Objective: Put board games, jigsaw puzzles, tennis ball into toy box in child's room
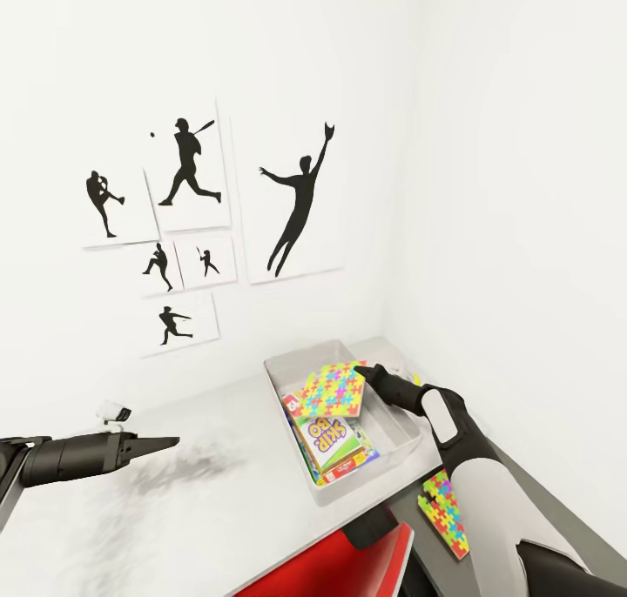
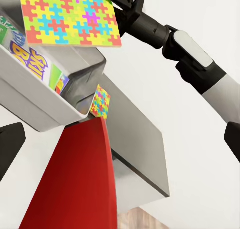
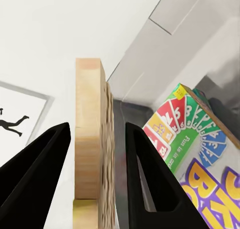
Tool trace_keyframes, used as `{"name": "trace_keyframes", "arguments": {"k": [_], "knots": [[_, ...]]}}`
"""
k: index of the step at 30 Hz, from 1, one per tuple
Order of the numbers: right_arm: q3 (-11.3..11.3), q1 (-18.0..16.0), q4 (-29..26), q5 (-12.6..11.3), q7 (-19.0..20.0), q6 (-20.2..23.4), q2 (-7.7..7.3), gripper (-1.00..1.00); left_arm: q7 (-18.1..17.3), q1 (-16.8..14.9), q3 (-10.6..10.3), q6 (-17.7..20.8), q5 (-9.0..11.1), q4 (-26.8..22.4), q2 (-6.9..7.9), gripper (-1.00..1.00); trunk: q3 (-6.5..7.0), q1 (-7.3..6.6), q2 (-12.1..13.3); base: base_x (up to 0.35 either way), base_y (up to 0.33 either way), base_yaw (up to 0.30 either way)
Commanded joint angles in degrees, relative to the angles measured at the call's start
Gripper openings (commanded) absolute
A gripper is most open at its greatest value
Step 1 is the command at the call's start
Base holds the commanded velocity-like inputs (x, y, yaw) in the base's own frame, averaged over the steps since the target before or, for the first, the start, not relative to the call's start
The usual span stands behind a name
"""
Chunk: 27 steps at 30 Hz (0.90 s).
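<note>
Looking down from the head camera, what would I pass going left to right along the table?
Left gripper → toy box with board games → jigsaw puzzle held by right gripper → second jigsaw puzzle.

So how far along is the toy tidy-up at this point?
Board games already lie stacked in the toy box. In hand: the right gripper holds one jigsaw puzzle over the box, jaws on either side of its edge. Left: the second jigsaw puzzle lies on the lower grey section. The left gripper is empty.
</note>
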Motion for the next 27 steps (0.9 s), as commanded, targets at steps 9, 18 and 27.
{"name": "trace_keyframes", "arguments": {"k": [9, 18, 27], "knots": [[-0.51, -0.07, -0.04, -0.05, 0.20, 0.43, 0.10, 1.00, -0.23, -0.04, 0.03, 0.61, 0.04, -0.01, 0.02, 1.00, -0.14, 0.04, -0.14, 0.000, 0.000, 0.000], [-0.51, -0.07, -0.04, -0.05, 0.22, 0.58, 0.08, 1.00, -0.23, -0.06, -0.01, 0.61, -0.04, -0.01, 0.02, 1.00, -0.14, 0.04, -0.14, 0.000, 0.000, 0.000], [-0.51, -0.07, -0.04, -0.05, 0.36, 0.61, 0.03, 1.00, -0.23, -0.04, -0.01, 0.61, -0.05, -0.01, 0.02, 1.00, -0.14, 0.04, -0.14, 0.000, 0.000, 0.000]]}}
